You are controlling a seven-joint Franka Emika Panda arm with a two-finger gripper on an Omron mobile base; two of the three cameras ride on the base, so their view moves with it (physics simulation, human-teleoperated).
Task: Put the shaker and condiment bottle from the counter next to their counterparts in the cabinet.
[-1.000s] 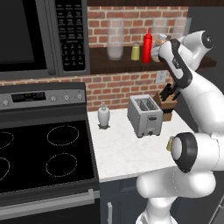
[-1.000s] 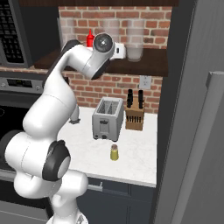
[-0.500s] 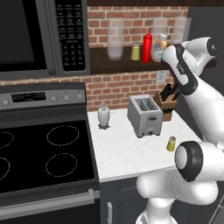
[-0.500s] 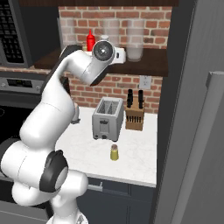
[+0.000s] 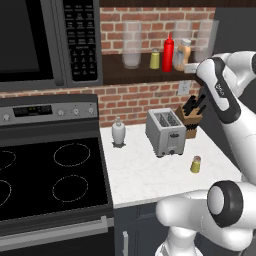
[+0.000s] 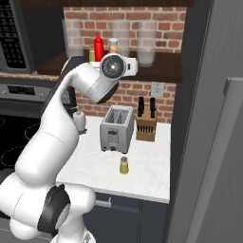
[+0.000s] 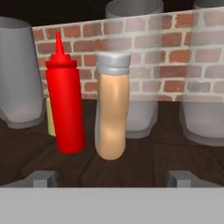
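The orange-tan condiment bottle stands upright on the dark wooden cabinet shelf, just right of the red squeeze bottle. The pale yellow-green shaker peeks out behind the red one. My gripper is open a short way in front of the condiment bottle, with nothing between its fingertips. From the base views the condiment bottle and red bottle stand side by side at the arm's end. The deep yellow shaker stands on the white counter in front of the toaster.
Tall clear glass jars flank the bottles on the shelf. A toaster, a knife block and a white dispenser stand on the counter. The stove lies left, a tall grey fridge right.
My hand has drawn back a little from the shelf and the jaws have widened slightly. The condiment bottle stays standing beside the red bottle.
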